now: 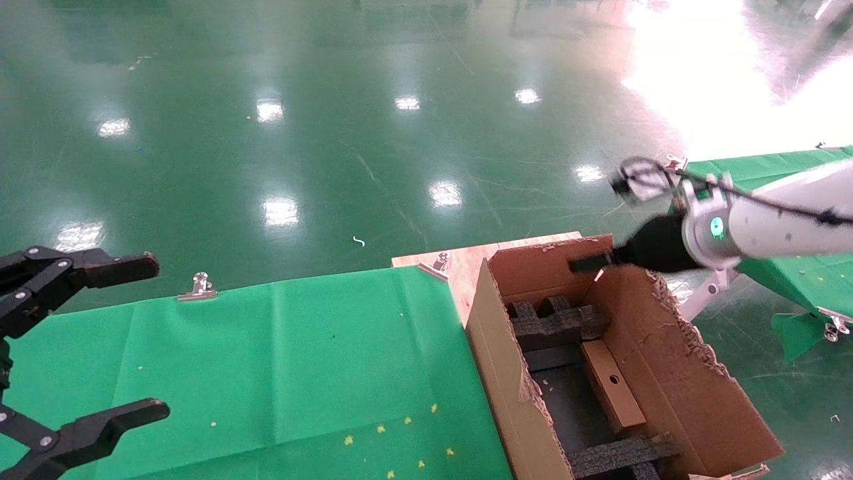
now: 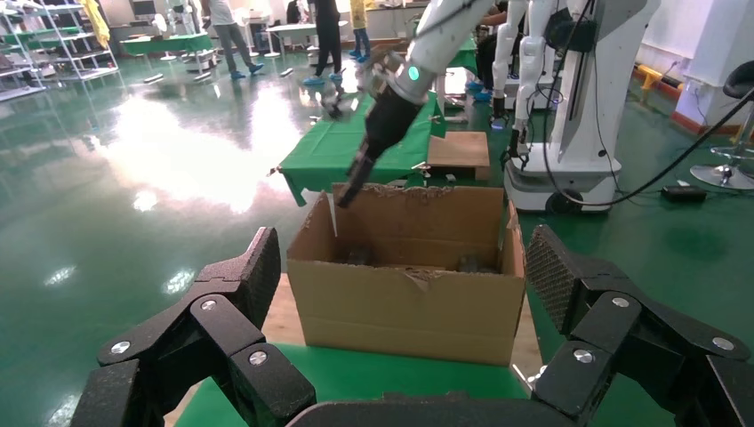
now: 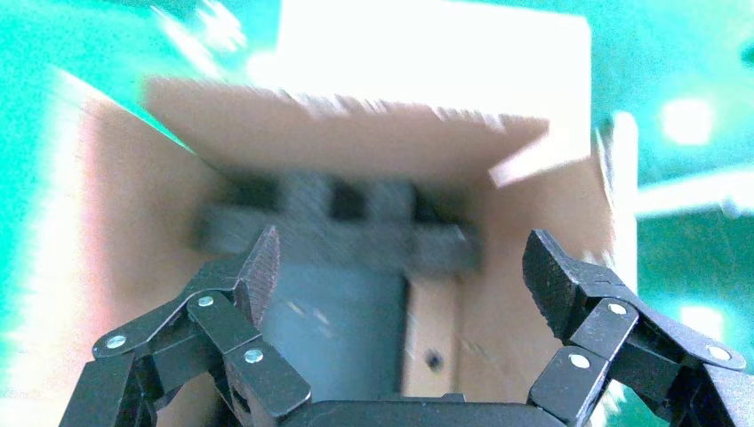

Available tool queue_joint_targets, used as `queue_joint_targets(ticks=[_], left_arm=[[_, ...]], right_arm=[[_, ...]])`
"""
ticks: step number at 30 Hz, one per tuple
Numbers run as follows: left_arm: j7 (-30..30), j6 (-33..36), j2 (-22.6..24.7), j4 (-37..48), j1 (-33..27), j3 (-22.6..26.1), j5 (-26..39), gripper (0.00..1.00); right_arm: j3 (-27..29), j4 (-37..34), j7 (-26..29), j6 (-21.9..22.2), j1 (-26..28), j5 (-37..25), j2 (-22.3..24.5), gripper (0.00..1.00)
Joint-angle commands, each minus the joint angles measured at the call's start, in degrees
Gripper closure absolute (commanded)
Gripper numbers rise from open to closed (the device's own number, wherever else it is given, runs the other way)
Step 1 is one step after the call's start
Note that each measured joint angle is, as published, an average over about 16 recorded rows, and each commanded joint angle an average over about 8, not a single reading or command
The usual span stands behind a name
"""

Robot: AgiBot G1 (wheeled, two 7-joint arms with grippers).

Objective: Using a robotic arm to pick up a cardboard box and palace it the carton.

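Observation:
The large brown carton (image 1: 496,347) with torn flaps stands at the table's right end, with black foam inserts (image 1: 556,323) inside. The small cardboard box (image 1: 612,387), with a round hole, lies inside it along the right wall. My white right arm (image 1: 766,227) reaches in from the right. Its gripper (image 1: 586,263) is open and empty over the carton's far edge. The right wrist view looks down between the open gripper (image 3: 405,262) at the box (image 3: 433,342) and foam (image 3: 338,236). My left gripper (image 1: 153,337) is open and empty at the far left, facing the carton (image 2: 409,307).
A green cloth (image 1: 266,360) covers the table, held by a binder clip (image 1: 198,287). A bare wooden board (image 1: 466,263) shows behind the carton. A second green table (image 1: 800,167) stands at the right. Another white robot (image 2: 578,89) stands beyond the carton.

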Motion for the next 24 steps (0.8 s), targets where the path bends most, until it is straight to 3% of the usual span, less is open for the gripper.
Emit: queue_joint_targets(ticks=[1,12,24], left_arm=[[0.0,0.0,0.0,0.0,0.0,0.0,0.0,0.0],[0.0,0.0,0.0,0.0,0.0,0.0,0.0,0.0],[0.0,0.0,0.0,0.0,0.0,0.0,0.0,0.0]], right_arm=[[1.1,2.1,-0.5,-0.3,1.7,1.3,0.3,0.0],[6.2,9.3,-10.3,-3.4,4.9,14.9,1.6,0.0],[7.0,9.3,-11.1,-4.1,4.4,16.1,1.5,0.0]])
